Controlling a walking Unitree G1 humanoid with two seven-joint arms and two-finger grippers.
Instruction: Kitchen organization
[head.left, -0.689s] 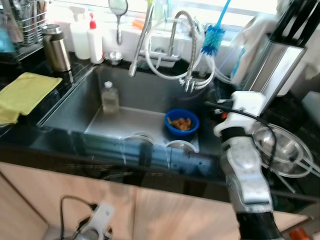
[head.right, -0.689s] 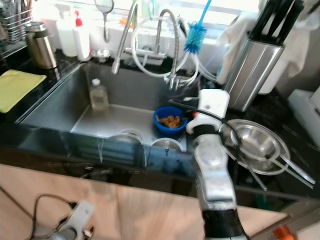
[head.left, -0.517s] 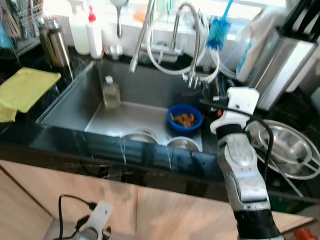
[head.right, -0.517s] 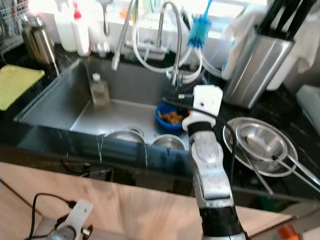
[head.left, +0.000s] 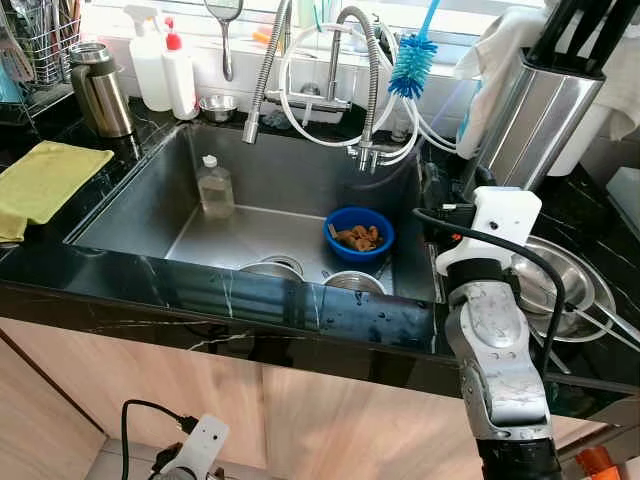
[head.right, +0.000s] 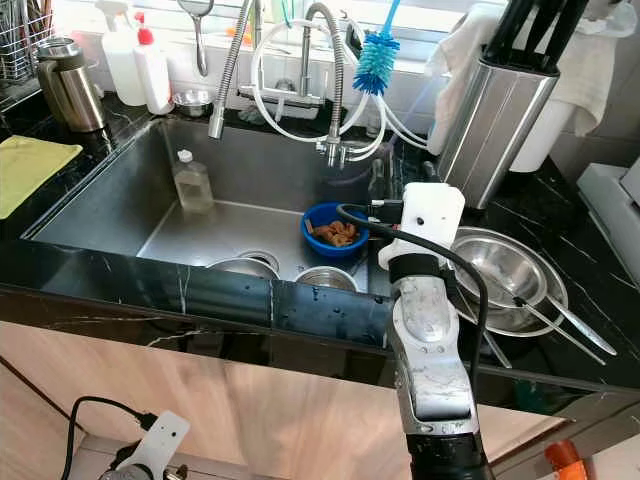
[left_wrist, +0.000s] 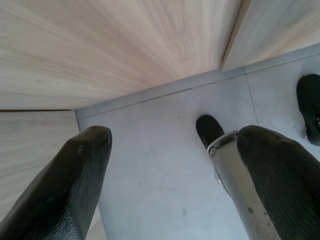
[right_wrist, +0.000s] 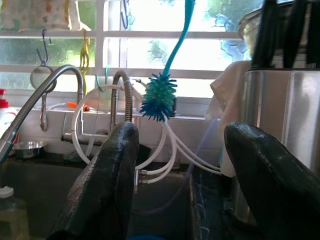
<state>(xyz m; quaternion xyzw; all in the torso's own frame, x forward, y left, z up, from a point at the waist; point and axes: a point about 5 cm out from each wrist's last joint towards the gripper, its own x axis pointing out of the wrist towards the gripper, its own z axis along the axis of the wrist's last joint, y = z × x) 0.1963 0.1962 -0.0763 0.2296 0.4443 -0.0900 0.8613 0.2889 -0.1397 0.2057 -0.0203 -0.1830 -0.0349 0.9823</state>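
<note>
Black marble worktop was seen around a steel sink, with a window behind. A blue bowl holding food scraps sat in the sink near its right wall; a clear bottle stood by the back left, and two drain strainers were set along the front edge. On the worktop right of the sink, steel bowls were stacked, with a utensil holder behind them. A yellow cloth was laid at the left edge.

The right gripper was held spread and empty at the sink's right rim, aimed toward the faucet. The left gripper hung idle by the cabinet, also spread, holding nothing.

Judged step: approach, nothing grasped yet. The next move probably calls for moving the right gripper away from the sink toward the stacked steel bowls.
</note>
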